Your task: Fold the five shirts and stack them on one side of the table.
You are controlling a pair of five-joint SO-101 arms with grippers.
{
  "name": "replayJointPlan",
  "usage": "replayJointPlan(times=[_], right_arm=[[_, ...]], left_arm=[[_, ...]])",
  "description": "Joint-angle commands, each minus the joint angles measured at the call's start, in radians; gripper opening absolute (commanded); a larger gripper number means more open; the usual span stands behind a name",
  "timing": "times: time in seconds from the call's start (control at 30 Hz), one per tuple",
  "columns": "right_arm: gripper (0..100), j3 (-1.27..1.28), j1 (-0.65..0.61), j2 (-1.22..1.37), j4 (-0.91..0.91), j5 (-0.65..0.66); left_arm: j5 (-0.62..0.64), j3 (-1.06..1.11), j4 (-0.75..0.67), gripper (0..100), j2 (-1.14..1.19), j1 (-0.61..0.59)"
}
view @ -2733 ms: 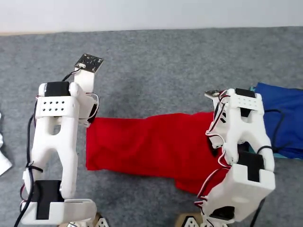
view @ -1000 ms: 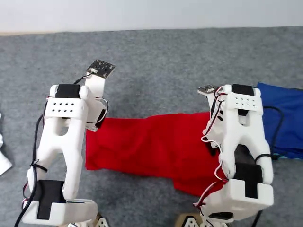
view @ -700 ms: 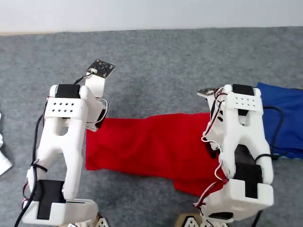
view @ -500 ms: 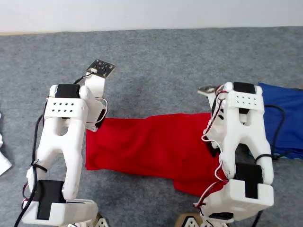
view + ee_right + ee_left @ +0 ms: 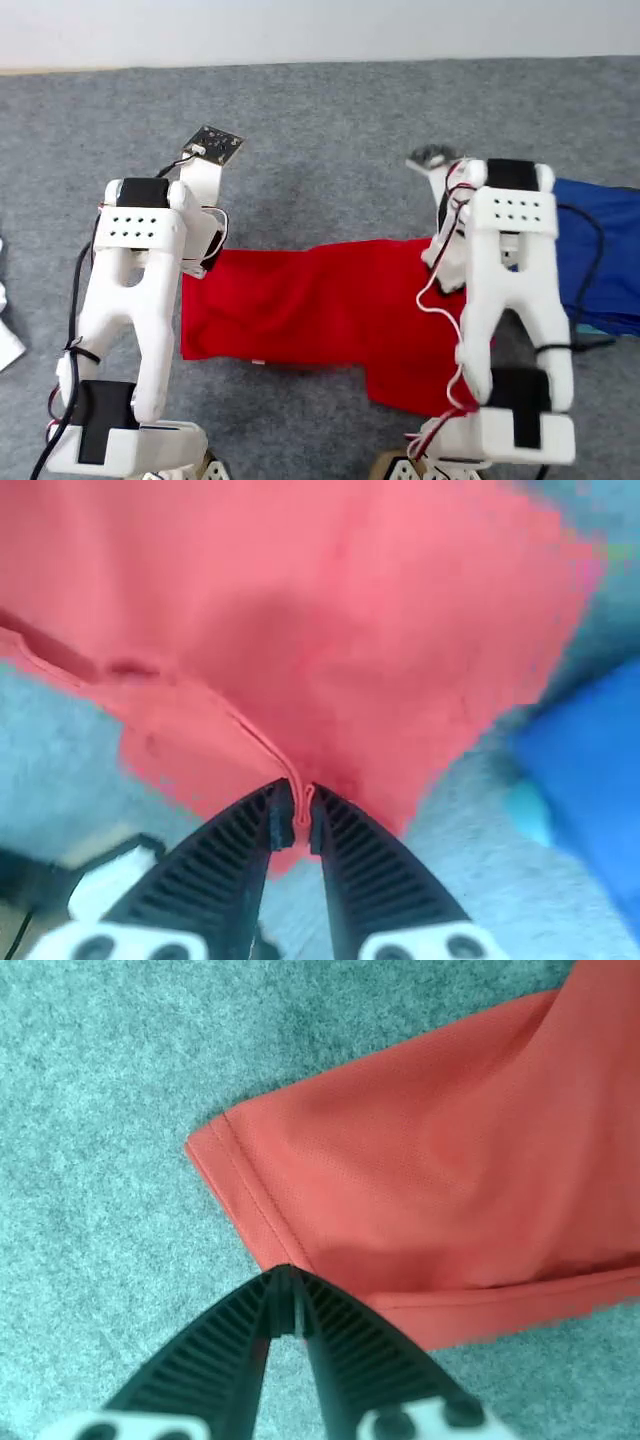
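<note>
Grey, carpet-like worktop [image 5: 330, 130]. Red shirt [image 5: 310, 300] spread across the near middle, long side running left to right, with a flap sticking out toward the near edge at its right end. Blue shirt [image 5: 600, 240] at the right edge, near the red one. White item [image 5: 5, 340] at the left edge, well apart.

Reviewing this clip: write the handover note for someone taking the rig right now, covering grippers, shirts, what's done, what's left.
Left gripper: shut at the red shirt hem corner; a grip on cloth is unclear.
Right gripper: shut on a fold at the red shirt's other end.
The red shirt lies stretched across the table; the blue shirt lies at the right side.
Done: the red shirt is folded in half lengthwise.
Left: finish folding it, stack it by the blue one, then the other shirts.
</note>
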Motion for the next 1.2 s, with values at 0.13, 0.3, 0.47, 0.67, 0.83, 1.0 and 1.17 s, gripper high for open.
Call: replayJointPlan(times=[0.13, 0.3, 0.47, 0.67, 0.83, 1.0, 1.17], right_arm=[[1.0, -0.086, -0.002, -0.127, 0.033, 0.003], [1.0, -0.086, 0.002, -0.090, 0.036, 0.002], [1.0, -0.084, 0.004, -0.068, 0.038, 0.000], [1.0, -0.025, 0.005, -0.071, 0.036, 0.002], [1.0, 0.021, 0.005, -0.068, 0.027, 0.002], [1.0, 0.023, 0.005, -0.067, 0.008, 0.006], [1.0, 0.023, 0.004, -0.065, -0.004, 0.006]], left_arm=[[0.006, -0.010, -0.011, 0, -0.041, 0.006], [0.006, -0.008, -0.011, 0, -0.041, 0.006], [-0.002, -0.004, 0.038, 0, -0.038, 0.011], [-0.069, 0.074, 0.146, 1, -0.008, 0.092], [-0.147, 0.153, 0.098, 12, 0.005, 0.057], [-0.256, 0.156, 0.037, 16, 0.012, -0.021], [-0.338, 0.159, -0.009, 18, 0.015, -0.069]])
